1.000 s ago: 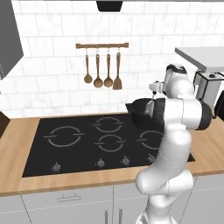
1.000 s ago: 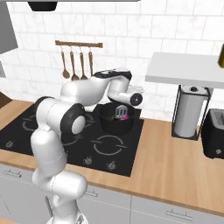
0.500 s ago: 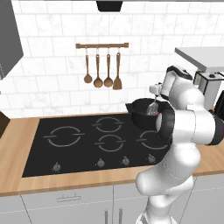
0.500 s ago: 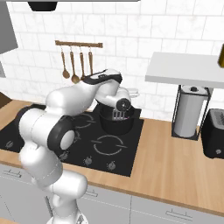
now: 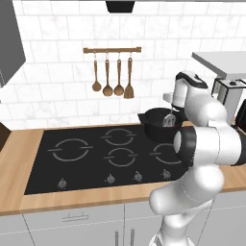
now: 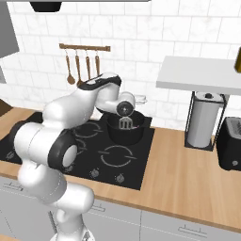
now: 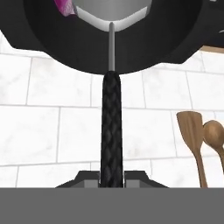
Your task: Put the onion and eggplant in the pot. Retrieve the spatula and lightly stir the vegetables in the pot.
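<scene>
The black pot (image 5: 154, 124) stands on the hob's back right burner. My gripper (image 7: 111, 179) is shut on the thin black handle of the spatula (image 7: 110, 131). Its silver head (image 7: 109, 13) hangs in the pot's mouth (image 7: 61, 39). The purple-magenta onion (image 7: 64, 6) lies in the pot beside the head. From the right base view the slotted spatula head (image 6: 125, 123) dips just over the rim of the pot (image 6: 123, 135), under my gripper (image 6: 125, 113). From the left, my gripper (image 5: 169, 104) holds the spatula (image 5: 168, 120) over the pot. I cannot make out the eggplant.
Wooden spoons and a brown wooden spatula (image 5: 129, 89) hang on a wall rail behind the black hob (image 5: 86, 158). A paper towel roll (image 6: 201, 120) stands under a shelf (image 6: 197, 75) to the right, next to a dark toaster (image 6: 230, 148). Wooden counter (image 6: 188, 179) lies right of the hob.
My hand has swung from the pot's right side to above it and come down. The spatula's head has stayed at the pot's mouth.
</scene>
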Robot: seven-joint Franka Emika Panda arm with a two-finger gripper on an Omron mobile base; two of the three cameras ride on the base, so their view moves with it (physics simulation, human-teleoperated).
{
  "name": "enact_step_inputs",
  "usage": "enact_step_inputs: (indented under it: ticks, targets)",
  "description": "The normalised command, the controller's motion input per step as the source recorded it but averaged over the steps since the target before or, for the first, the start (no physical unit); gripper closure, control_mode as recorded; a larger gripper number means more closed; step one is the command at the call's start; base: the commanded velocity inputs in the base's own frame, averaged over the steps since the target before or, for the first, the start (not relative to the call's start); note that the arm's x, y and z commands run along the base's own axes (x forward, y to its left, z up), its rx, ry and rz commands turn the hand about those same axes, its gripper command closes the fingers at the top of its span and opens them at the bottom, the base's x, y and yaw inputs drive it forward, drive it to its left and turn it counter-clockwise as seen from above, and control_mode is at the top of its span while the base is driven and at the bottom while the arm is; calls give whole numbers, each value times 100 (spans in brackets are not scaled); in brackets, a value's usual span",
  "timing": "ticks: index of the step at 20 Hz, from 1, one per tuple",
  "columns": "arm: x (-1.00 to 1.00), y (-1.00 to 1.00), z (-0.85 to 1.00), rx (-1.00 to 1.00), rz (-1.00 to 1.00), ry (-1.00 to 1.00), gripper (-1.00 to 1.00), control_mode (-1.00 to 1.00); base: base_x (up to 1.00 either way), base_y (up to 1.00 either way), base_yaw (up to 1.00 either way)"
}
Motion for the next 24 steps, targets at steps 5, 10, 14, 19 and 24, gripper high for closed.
enact_step_inputs:
  ticks: [5, 10, 14, 19, 24]
  targets:
    - [43, 0, -20, 0, 0, -1, 100, -100, 0, 0, 0]
    - [31, 0, -46, 0, 0, -3, 100, -100, 0, 0, 0]
    - [38, 0, -66, 0, 0, -1, 100, -100, 0, 0, 0]
    - [32, 9, -58, 0, 0, -11, 100, -100, 0, 0, 0]
    - [16, 25, -36, 0, 0, -32, 100, -100, 0, 0, 0]
